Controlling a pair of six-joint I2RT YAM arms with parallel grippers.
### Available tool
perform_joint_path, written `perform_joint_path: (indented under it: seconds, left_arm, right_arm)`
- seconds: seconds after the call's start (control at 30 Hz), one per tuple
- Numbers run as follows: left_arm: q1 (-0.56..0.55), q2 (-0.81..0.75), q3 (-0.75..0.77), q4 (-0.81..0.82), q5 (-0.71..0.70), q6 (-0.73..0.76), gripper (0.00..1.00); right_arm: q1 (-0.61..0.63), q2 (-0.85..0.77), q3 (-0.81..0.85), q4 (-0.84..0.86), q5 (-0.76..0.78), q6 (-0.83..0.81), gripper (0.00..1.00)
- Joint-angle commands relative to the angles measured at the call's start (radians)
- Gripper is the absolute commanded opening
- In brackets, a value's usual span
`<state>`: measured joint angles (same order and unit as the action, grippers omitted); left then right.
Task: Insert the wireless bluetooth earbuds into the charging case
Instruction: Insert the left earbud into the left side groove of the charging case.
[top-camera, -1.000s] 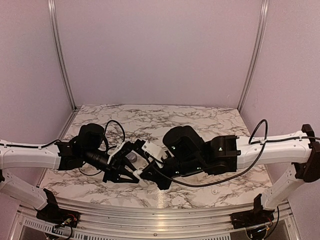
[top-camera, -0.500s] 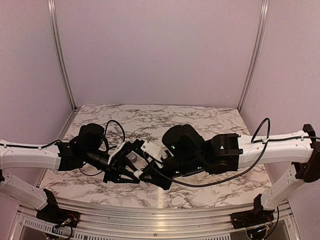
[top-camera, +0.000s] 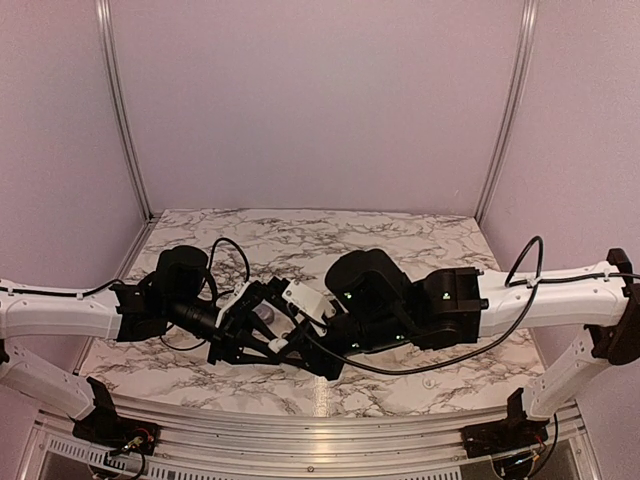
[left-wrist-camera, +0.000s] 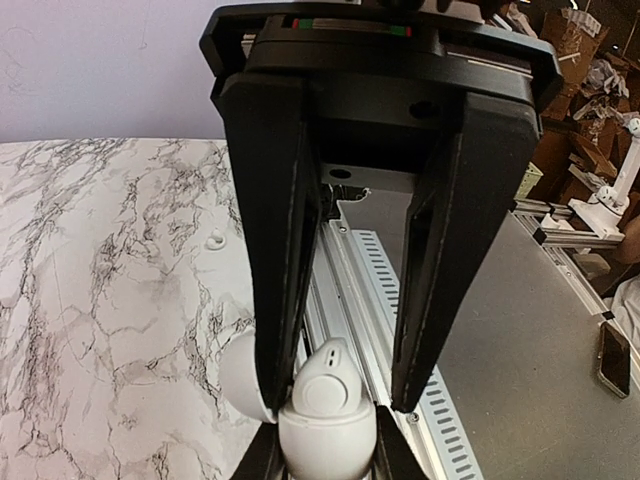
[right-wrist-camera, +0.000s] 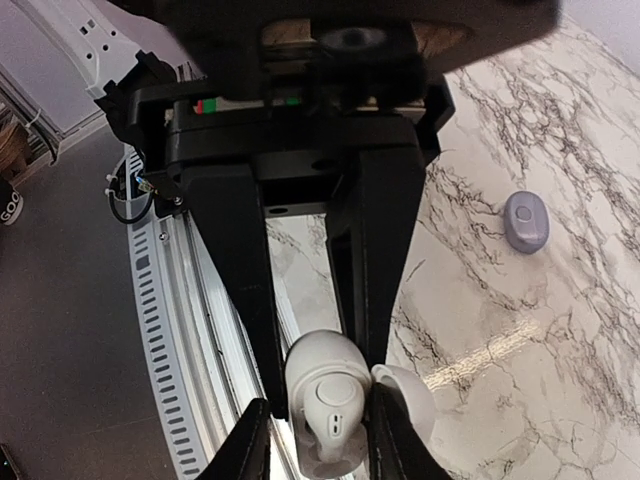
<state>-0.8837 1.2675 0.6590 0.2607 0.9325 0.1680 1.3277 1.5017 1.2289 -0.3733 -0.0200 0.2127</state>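
Observation:
The charging case (right-wrist-camera: 325, 355) is a white rounded shell held well above the table's front edge, its lid (right-wrist-camera: 412, 392) swung open to one side. One pale earbud (right-wrist-camera: 345, 412) with a round face sits in it, also seen in the left wrist view as earbud (left-wrist-camera: 328, 378). My left gripper (left-wrist-camera: 343, 400) is shut on the case. My right gripper (right-wrist-camera: 325, 380) stands open, its fingertips (right-wrist-camera: 276, 398) on either side of the shell and off the bud. A closed lavender-grey earbud (right-wrist-camera: 527, 221) case lies on the marble. From above, left gripper (top-camera: 255, 350) and right gripper (top-camera: 290, 348) meet tip to tip, hiding the case.
The slotted metal rail (left-wrist-camera: 352, 290) of the table's front edge runs well beneath the case, with grey floor beyond it. Marble tabletop (top-camera: 420, 240) stretches behind both arms. A black cable (top-camera: 236, 248) loops over the left wrist. Enclosure walls close in the sides and back.
My right gripper's jaws have spread apart, letting go of the earbud that now sits in the case. The right wrist has barely moved. The left arm has stayed put.

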Motion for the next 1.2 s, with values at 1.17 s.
perform_joint_path:
  seconds: [1.17]
  left_arm:
    - [-0.017, -0.051, 0.030, 0.089, 0.070, 0.033, 0.00]
  right_arm:
    - [0.004, -0.064, -0.011, -0.002, 0.125, 0.046, 0.10]
